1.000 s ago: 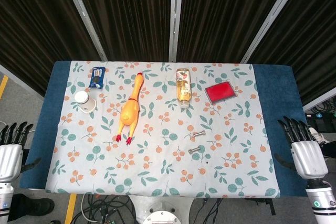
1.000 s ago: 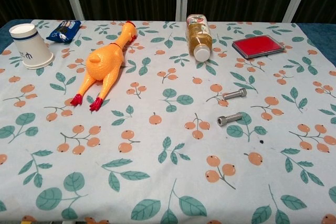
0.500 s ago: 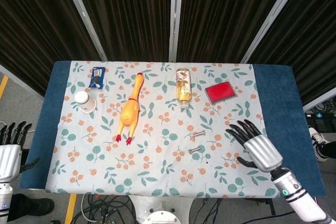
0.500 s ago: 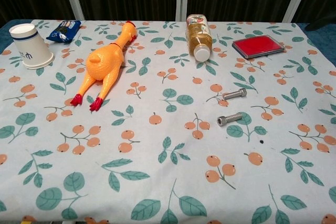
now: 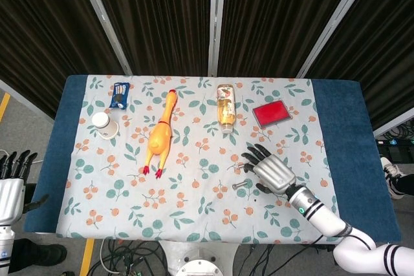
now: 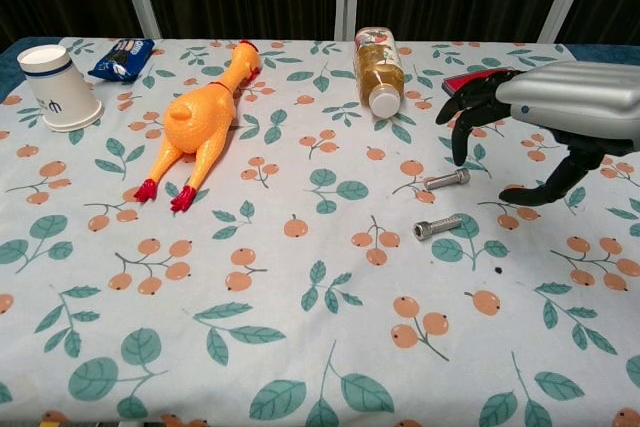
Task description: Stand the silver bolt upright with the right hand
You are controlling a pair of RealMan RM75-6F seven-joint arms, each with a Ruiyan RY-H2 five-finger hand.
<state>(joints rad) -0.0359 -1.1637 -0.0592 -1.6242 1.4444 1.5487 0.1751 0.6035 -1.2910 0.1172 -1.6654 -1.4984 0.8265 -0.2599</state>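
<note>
Since your right hand [image 6: 545, 122] hangs open, holding nothing, just above the two bolts, mind which one: the near bolt [image 6: 438, 227] lies flat on the tabletop [image 6: 300, 347], long axis running left-right, slightly left and below your fingers.

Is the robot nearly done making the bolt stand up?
Not yet. Nothing is finished: both silver bolts, the far one and the near one, lie flat on the tablecloth. The right hand hovers open above them, holding nothing. Grabbing a bolt and standing it up is left.
</note>
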